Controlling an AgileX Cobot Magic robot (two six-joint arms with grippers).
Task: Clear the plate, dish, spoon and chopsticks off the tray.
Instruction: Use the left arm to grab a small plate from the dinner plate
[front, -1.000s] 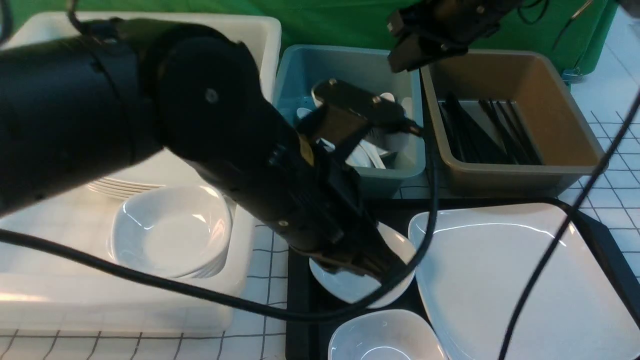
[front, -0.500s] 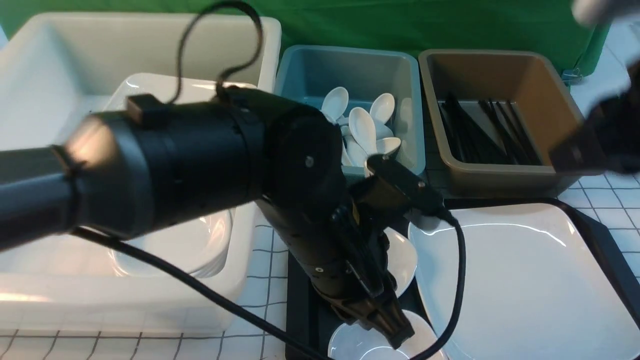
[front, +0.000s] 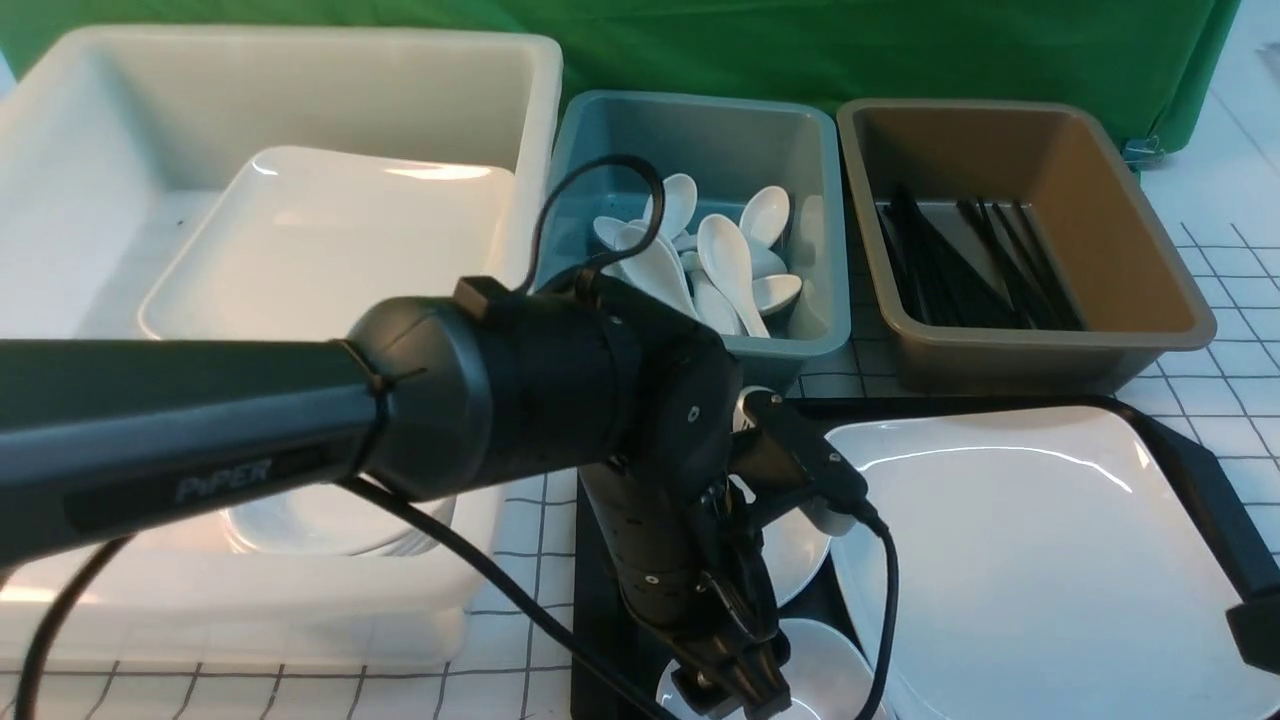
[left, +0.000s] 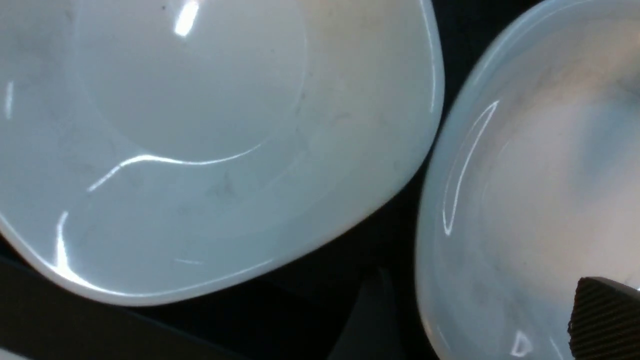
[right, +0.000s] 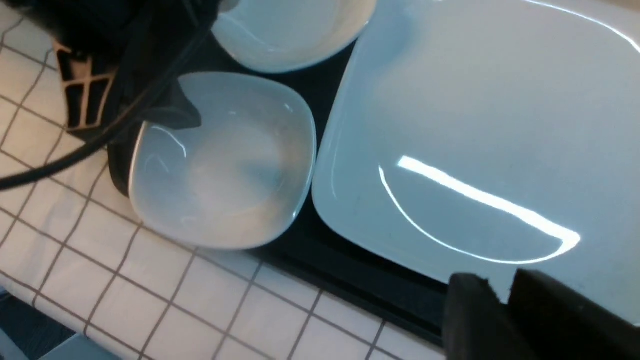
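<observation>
The large white plate fills the right side of the black tray. Two small white dishes lie on the tray's left: a far dish and a near dish. My left gripper points down at the near dish, open. One ribbed fingertip sits over the dish's inside and the other outside its rim. My right gripper hovers at the plate's edge, its jaws a narrow gap apart with nothing between them. No spoon or chopsticks show on the tray.
A big white tub at the left holds stacked plates and dishes. A blue tub behind the tray holds several white spoons. A brown tub holds several black chopsticks. A checked cloth covers the table.
My left arm has swung from the far dish down to the near dish and its jaws have opened. My right arm has come from above the tubs down to the plate's right edge.
</observation>
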